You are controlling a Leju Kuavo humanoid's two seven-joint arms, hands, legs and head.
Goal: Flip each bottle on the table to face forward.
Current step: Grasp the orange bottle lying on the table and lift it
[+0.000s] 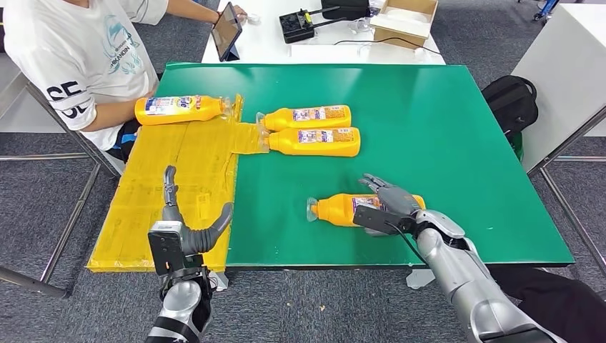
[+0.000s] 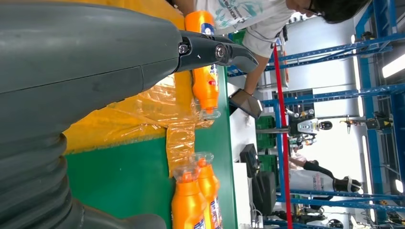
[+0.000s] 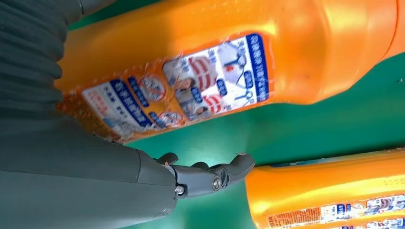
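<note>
Green tabletop point(image 1: 429, 128) carried a yellow taped sheet point(image 1: 179, 186) over its left side, with a seated person point(image 1: 78, 57) beyond that corner. Over the sheet's near edge the left hand point(image 1: 187, 227) was raised with fingers spread, holding nothing. One orange bottle point(image 1: 179, 109) lay on its side at the sheet's far end, label up. Two more bottles point(image 1: 314, 130) lay side by side just right of it, touching, clear caps pointing left. Nearer the front, the right hand point(image 1: 386, 204) rested on a fourth bottle point(image 1: 339, 209), also on its side with its printed label showing; the fingers were open and not gripping it.
</note>
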